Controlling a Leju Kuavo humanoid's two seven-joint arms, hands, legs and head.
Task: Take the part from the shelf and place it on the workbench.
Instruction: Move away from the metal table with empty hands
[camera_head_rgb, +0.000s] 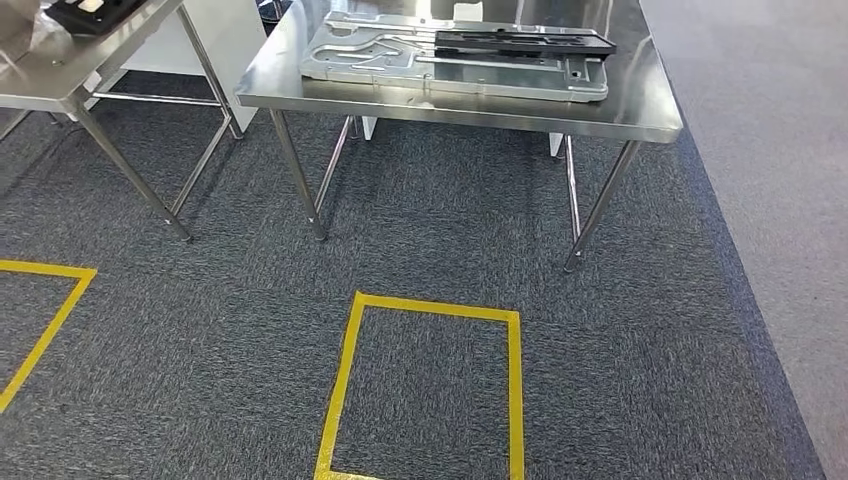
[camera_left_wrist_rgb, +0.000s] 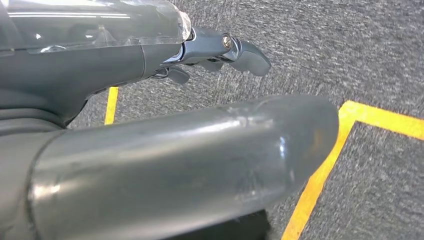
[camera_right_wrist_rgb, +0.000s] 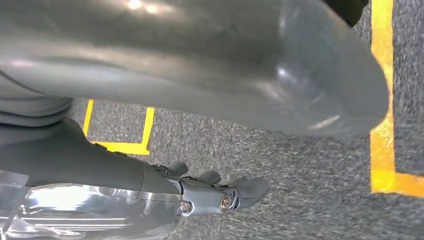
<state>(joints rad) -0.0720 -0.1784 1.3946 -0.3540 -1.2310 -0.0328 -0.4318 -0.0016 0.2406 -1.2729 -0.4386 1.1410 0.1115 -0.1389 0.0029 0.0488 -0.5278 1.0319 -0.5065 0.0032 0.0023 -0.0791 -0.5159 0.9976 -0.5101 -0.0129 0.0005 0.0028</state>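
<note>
Both arms hang at the sides over grey carpet (camera_head_rgb: 430, 250). Left robot hand (camera_left_wrist_rgb: 200, 55): thumb stretched forward, dark fingers slightly bent and apart from it, nothing between them; it holds nothing. Right robot hand (camera_right_wrist_rgb: 210, 192): same posture, fingers loosely spread off the thumb, also empty. Judgement: hands are carried low and idle because the robot is between stations, not in a grasp. Well ahead of and above both hands stands a steel table (camera_head_rgb: 640, 115). On it lies a flat silver plate (camera_head_rgb: 450, 62) with cut-outs, and a long black part (camera_head_rgb: 520, 40) rests on top of the plate toward its far edge. Whether this black part is the task's thing already delivered, or a separate one, cannot be told; no shelf is visible ahead. A second steel table (camera_head_rgb: 60, 95) stands further off toward the left-hand side, carrying a dark tray (camera_head_rgb: 95, 12) at its far corner, contents too small to read. On the floor, a yellow tape rectangle (camera_head_rgb: 430, 310) lies directly in front of the robot, between the hands and the first table; another yellow tape outline (camera_head_rgb: 50, 300) lies off to the left-hand side. Tape edges also pass beneath each hand. Obstacles: the table legs (camera_head_rgb: 295, 175) and the table's front edge would limit how close the body can stand; nothing else lies on the floor path.
</note>
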